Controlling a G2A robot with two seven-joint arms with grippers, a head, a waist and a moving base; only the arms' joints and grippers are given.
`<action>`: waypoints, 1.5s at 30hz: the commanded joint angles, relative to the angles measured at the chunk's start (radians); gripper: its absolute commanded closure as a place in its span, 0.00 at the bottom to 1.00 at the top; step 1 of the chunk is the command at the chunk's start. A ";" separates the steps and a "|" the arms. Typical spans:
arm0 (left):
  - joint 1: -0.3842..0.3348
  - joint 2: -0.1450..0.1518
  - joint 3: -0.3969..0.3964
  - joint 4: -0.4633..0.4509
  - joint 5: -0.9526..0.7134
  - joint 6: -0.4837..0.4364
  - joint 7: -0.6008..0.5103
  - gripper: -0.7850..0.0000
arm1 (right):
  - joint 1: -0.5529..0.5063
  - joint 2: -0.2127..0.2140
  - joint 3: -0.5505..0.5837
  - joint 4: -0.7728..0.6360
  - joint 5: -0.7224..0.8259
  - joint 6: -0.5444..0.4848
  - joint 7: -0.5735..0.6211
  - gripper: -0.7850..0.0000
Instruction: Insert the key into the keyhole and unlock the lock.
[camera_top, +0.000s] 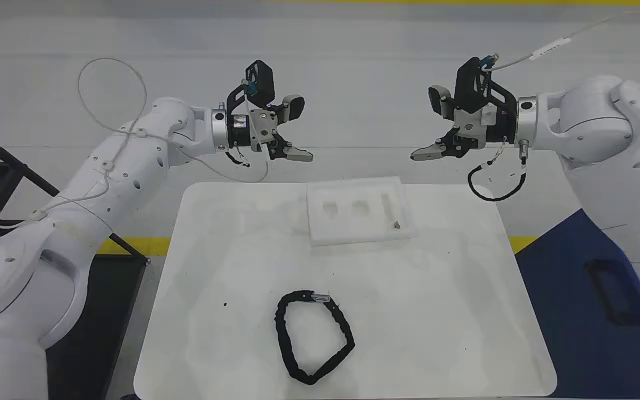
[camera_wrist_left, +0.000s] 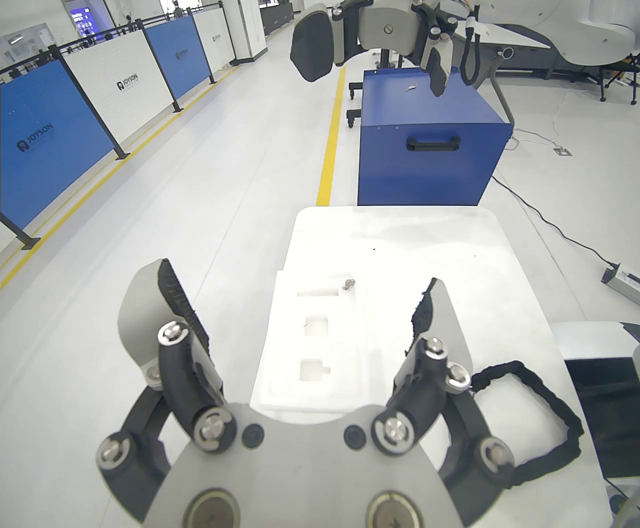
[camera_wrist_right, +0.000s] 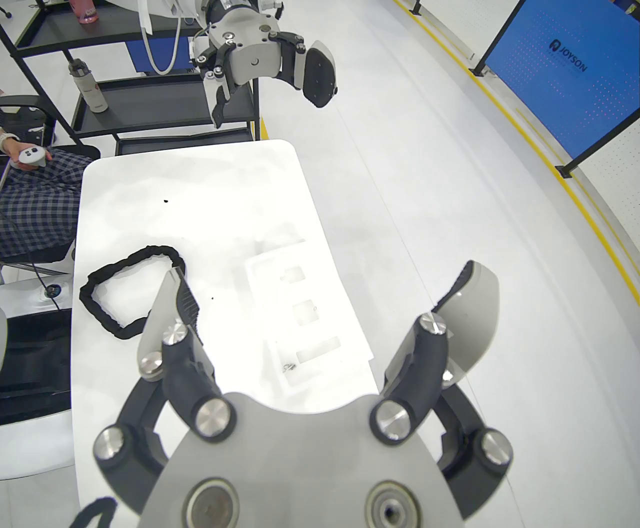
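A small metal key (camera_top: 397, 224) lies on a corner of the white foam tray (camera_top: 345, 225) at the back of the table. The black fabric-covered chain lock (camera_top: 315, 337) lies looped on the table's front half, its metal lock head (camera_top: 318, 297) facing the tray. My left gripper (camera_top: 298, 132) hangs open above the table's far left edge. Across from it, my right gripper (camera_top: 428, 128) is open past the far right edge. In the left wrist view the key (camera_wrist_left: 348, 284) is ahead of the open left gripper (camera_wrist_left: 300, 300), and the lock (camera_wrist_left: 542, 415) lies to one side. The right wrist view has the key (camera_wrist_right: 289, 368), the lock (camera_wrist_right: 127, 295) and the open right gripper (camera_wrist_right: 325, 295).
The white table (camera_top: 450, 300) has rounded corners. The foam tray (camera_wrist_left: 345, 365) has several cut-out pockets. A blue cabinet (camera_top: 590, 290) with a black handle stands beside the table on the right. A black shelf cart (camera_wrist_right: 150, 100) stands beyond the left side.
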 joint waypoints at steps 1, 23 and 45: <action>0.000 0.000 0.000 0.000 0.000 0.000 0.000 0.00 | 0.000 0.000 0.000 0.000 0.000 0.000 0.000 0.00; 0.000 0.000 0.000 0.000 0.000 0.000 0.000 0.00 | -0.084 -0.038 -0.125 0.114 -0.062 0.063 0.038 0.00; 0.000 0.000 0.000 0.000 0.000 0.000 0.000 0.00 | -0.050 -0.193 -0.290 0.304 0.074 0.662 0.274 0.00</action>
